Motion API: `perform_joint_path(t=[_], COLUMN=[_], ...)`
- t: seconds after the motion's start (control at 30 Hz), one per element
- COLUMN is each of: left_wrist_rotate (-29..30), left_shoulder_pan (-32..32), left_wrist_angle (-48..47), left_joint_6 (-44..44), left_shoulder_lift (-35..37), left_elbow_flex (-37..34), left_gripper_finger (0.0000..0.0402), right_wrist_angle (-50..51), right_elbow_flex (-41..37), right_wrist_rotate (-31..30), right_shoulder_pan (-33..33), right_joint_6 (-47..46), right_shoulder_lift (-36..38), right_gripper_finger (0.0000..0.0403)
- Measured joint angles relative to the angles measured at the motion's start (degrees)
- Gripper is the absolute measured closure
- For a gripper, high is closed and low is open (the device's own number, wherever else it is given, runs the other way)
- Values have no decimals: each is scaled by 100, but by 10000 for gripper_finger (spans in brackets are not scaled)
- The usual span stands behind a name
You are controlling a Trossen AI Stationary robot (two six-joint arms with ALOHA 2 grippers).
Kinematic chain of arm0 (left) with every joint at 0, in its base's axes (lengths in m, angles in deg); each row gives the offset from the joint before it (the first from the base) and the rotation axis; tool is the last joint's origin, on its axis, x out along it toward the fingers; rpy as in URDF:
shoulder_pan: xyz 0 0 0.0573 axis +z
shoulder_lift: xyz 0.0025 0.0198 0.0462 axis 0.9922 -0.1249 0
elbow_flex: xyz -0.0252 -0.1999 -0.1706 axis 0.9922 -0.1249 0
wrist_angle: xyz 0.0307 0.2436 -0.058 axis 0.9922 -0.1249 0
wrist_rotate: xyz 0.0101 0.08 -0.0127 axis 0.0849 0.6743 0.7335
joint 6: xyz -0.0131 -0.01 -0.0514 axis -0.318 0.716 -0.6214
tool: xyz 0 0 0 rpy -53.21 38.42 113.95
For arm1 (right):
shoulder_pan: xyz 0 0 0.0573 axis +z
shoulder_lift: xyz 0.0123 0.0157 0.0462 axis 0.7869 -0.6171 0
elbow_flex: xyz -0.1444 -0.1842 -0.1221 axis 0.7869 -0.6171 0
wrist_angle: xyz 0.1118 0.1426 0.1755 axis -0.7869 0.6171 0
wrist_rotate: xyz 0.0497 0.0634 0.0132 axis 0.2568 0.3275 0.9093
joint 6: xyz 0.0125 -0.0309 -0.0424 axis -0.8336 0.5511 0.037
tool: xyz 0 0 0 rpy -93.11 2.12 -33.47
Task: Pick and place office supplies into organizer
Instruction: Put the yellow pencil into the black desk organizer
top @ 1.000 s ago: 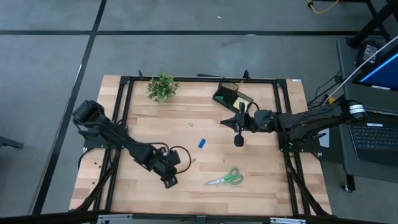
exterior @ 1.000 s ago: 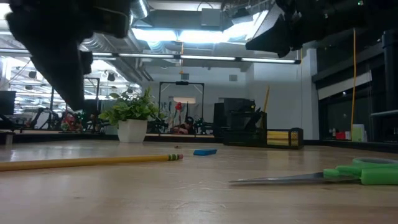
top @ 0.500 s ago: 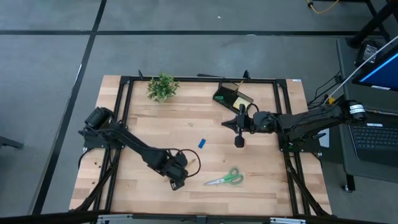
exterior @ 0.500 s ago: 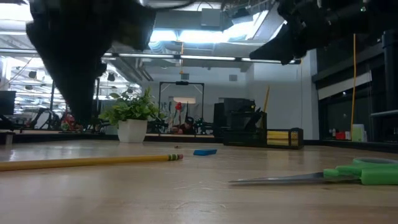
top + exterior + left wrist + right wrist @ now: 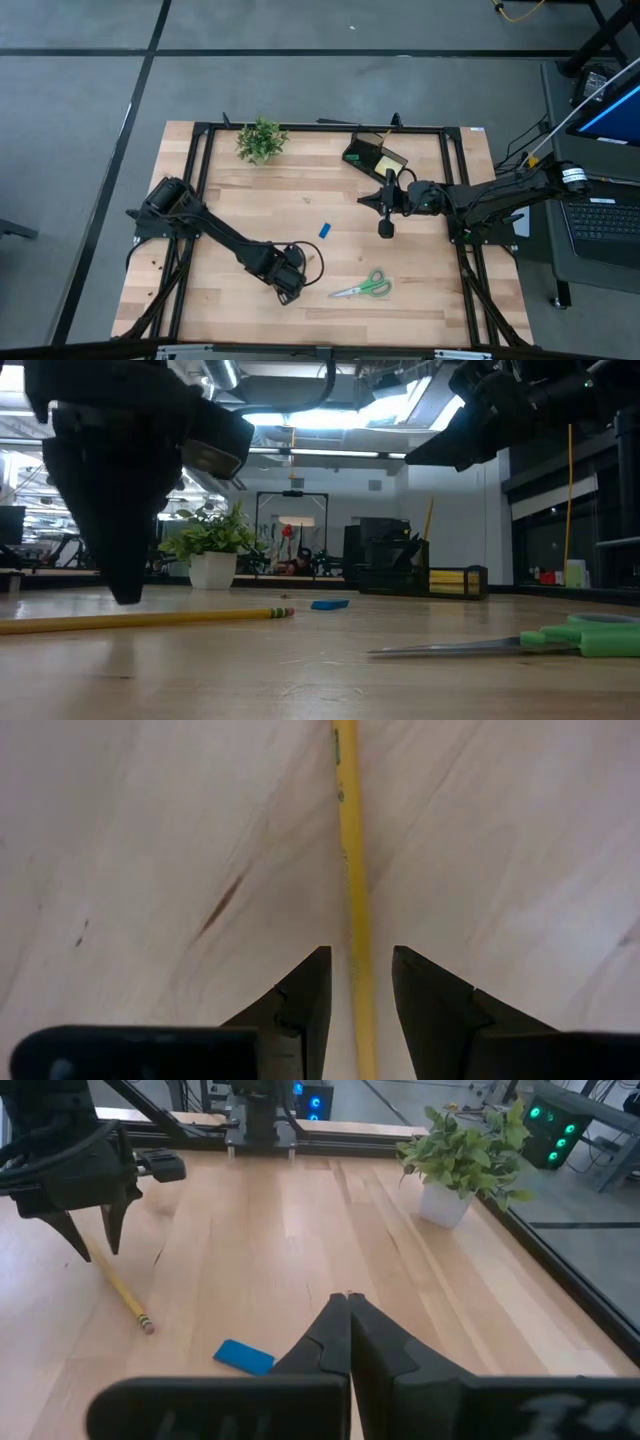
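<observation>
A yellow pencil (image 5: 352, 870) lies flat on the wooden table, also seen in the low view (image 5: 140, 620) and the right wrist view (image 5: 122, 1292). My left gripper (image 5: 357, 965) is open and points down over it, one finger on each side of the shaft, with no touch showing. It stands near the table's near edge (image 5: 287, 283). My right gripper (image 5: 348, 1305) is shut and holds nothing, hovering right of centre (image 5: 365, 197). The black organizer (image 5: 370, 155) stands at the far edge and holds a yellow pad (image 5: 450, 580). A blue eraser (image 5: 325, 231) and green-handled scissors (image 5: 365, 287) lie flat.
A green potted plant (image 5: 260, 138) stands at the far left of the table. A black frame (image 5: 200, 160) runs around the tabletop. Bare wood lies between the eraser and the plant. A laptop (image 5: 600, 220) sits beyond the table's right edge.
My left gripper has moved toward the table's right edge and come down over the pencil, ending with its fingertips low on either side of the shaft. The pencil, eraser and scissors have stayed in place.
</observation>
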Motion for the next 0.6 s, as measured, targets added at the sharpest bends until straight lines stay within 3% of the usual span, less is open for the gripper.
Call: perform_joint_path(t=[0.6], left_wrist_rotate=[21], left_shoulder_pan=[43], left_wrist_angle=[-308], left_joint_6=[752], left_shoulder_lift=[-242], left_elbow_flex=[24], left_gripper_finger=[300], right_wrist_angle=[-7], right_elbow_flex=[0], right_wrist_rotate=[2], right_shoulder_pan=[0], right_joint_6=[-9], right_shoulder_lift=[0], right_gripper_finger=[400])
